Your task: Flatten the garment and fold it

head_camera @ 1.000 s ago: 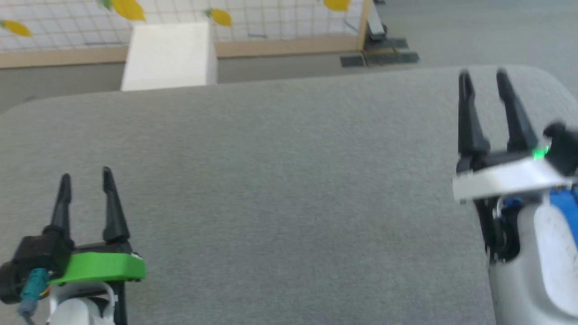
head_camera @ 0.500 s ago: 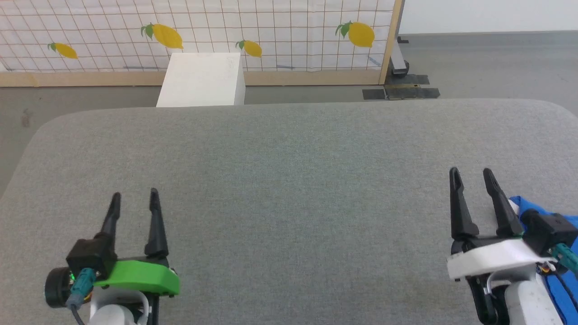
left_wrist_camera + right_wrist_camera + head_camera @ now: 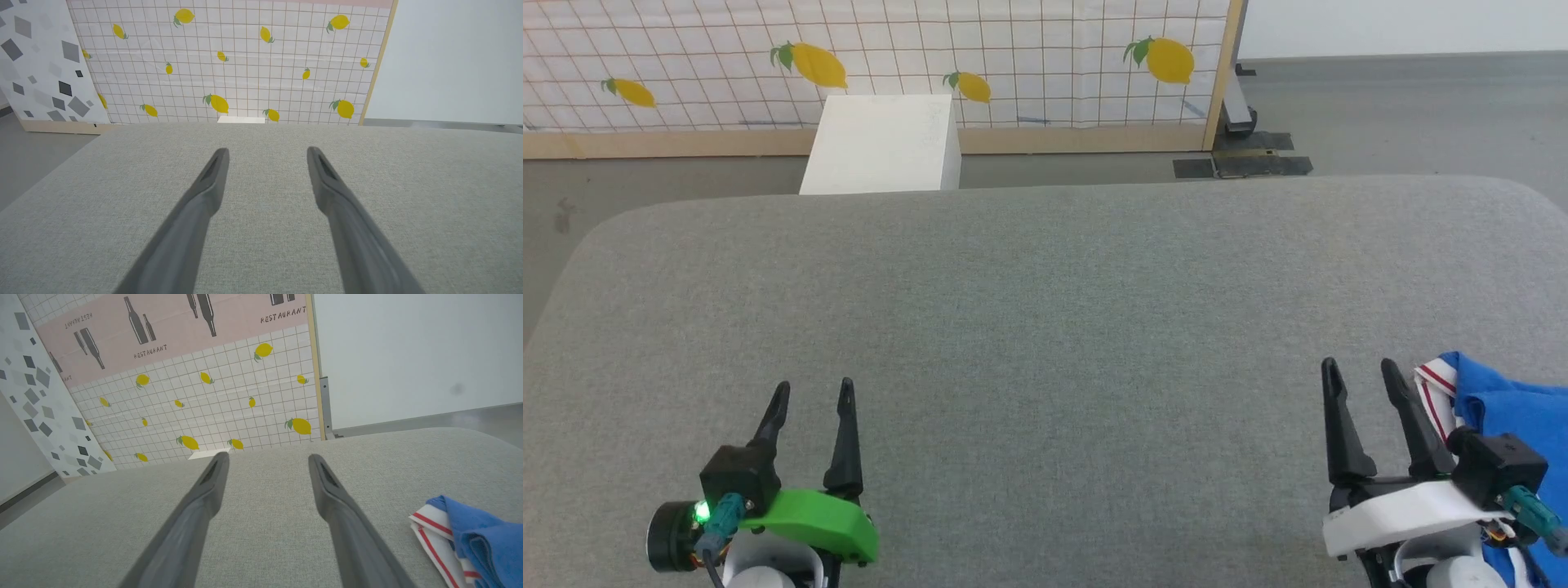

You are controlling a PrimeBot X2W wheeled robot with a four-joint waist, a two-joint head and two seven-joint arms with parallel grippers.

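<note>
Head view showed the garment point(image 3: 1515, 408) lying bunched at the near right edge of the grey worktop point(image 3: 1045, 327). It was royal-blue cloth in soft folds, with a white band striped red turned out along its left side. It lay just beside the right pincer point(image 3: 1358, 367), not gripped. That one and the left pincer point(image 3: 814, 384) both stood released, fingers parted above the worktop.

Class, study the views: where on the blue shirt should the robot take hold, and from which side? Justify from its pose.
Probably the striped trim of the shirt, with the open right tool coming from the middle of the table. The shirt lies bunched at the right side, and that trim is its exposed edge nearest the tool.
</note>
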